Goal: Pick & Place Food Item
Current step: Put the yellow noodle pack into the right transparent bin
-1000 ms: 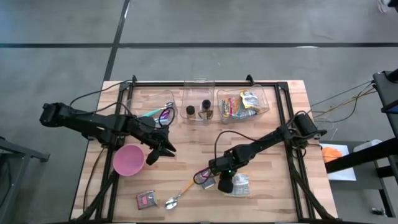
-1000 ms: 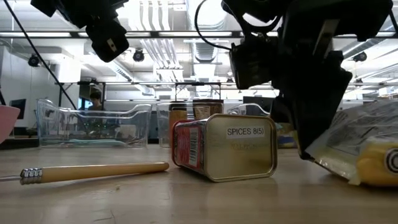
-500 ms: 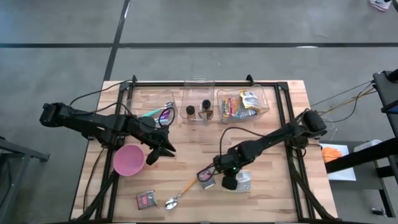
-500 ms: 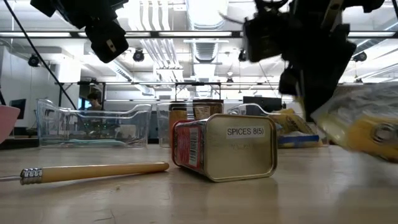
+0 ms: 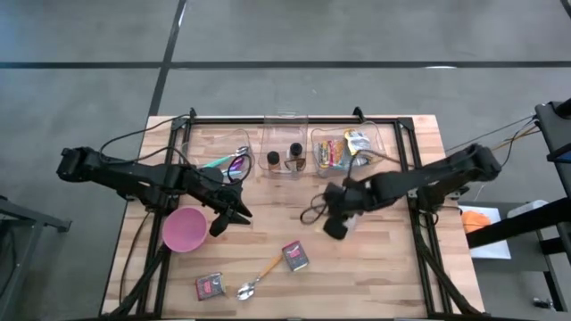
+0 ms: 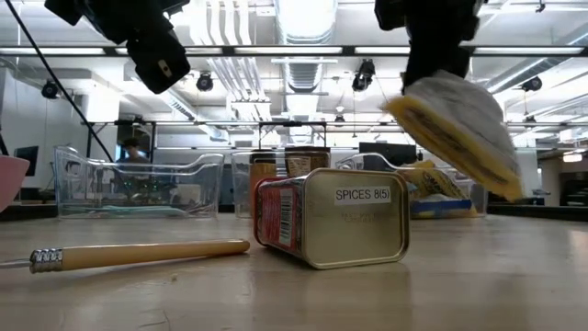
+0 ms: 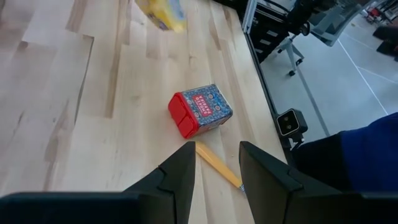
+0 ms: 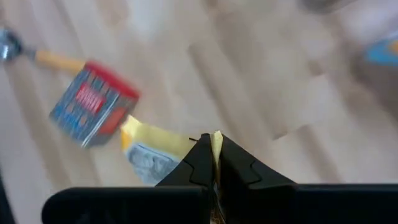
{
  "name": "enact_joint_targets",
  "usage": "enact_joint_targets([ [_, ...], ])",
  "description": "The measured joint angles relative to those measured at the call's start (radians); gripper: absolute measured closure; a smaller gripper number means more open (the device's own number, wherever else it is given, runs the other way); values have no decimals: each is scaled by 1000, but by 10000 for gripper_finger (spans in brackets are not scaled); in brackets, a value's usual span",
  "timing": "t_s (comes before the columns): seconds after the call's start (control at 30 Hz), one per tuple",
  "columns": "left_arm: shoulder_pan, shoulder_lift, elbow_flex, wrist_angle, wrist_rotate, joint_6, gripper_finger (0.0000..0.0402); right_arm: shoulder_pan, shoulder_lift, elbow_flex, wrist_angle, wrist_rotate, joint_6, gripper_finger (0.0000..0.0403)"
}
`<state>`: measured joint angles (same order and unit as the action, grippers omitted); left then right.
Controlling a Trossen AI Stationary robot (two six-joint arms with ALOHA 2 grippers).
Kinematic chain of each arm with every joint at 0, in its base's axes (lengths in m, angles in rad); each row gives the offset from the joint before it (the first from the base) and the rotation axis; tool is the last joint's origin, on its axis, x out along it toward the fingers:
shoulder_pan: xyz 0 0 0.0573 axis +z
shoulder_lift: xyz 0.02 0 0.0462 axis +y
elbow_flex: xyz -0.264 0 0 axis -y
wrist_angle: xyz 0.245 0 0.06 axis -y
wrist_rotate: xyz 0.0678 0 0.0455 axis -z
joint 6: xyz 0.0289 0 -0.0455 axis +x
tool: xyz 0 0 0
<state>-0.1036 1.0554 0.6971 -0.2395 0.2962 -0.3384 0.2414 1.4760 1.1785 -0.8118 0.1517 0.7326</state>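
Observation:
My right gripper (image 5: pixel 337 225) hangs over the middle of the table, shut on a yellow and white food packet (image 6: pixel 455 129) that shows below its fingers in the right wrist view (image 8: pixel 149 152). A red and blue spice tin (image 5: pixel 295 256) lies on its side on the wood, nearer the near edge, beside a wooden-handled spoon (image 5: pixel 259 276). My left gripper (image 5: pixel 227 218) waits open above the right rim of a pink bowl (image 5: pixel 185 229), nothing between its fingers (image 7: pixel 214 168). My right gripper pinches the packet's upper yellow edge (image 8: pixel 217 140) between its two fingers. The fingers slant down at it from above. The packet hangs tilted below them, lifted clear of the table.
Three clear bins stand along the far edge; the right one (image 5: pixel 346 150) holds several food packets, the middle one (image 5: pixel 285 153) has dark jars. A second spice tin (image 5: pixel 210 285) lies near the near edge. Black frame rails run along both sides.
My right gripper has risen and gone toward the far edge, tipping as it went, and has carried the packet off the table near the spice tin; the packet now hangs clear. The tin and spoon have stayed in place.

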Motion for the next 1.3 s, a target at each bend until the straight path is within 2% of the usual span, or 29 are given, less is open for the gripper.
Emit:
enact_joint_targets([
  [0.27,1,0,0,-2,-16,2,270,-157,-162,-72,12,111,-10,395],
  [0.43,1,0,0,-1,-19,2,270,-269,-256,-125,54,121,-36,395],
  [0.67,1,0,0,-1,-19,2,270,-412,-361,-191,224,121,-93,395],
  [1.03,1,0,0,-1,-19,1,270,-595,-379,-248,332,121,-125,395],
  [1.3,1,0,0,-2,-36,1,270,-649,-336,-250,401,115,-135,395],
])
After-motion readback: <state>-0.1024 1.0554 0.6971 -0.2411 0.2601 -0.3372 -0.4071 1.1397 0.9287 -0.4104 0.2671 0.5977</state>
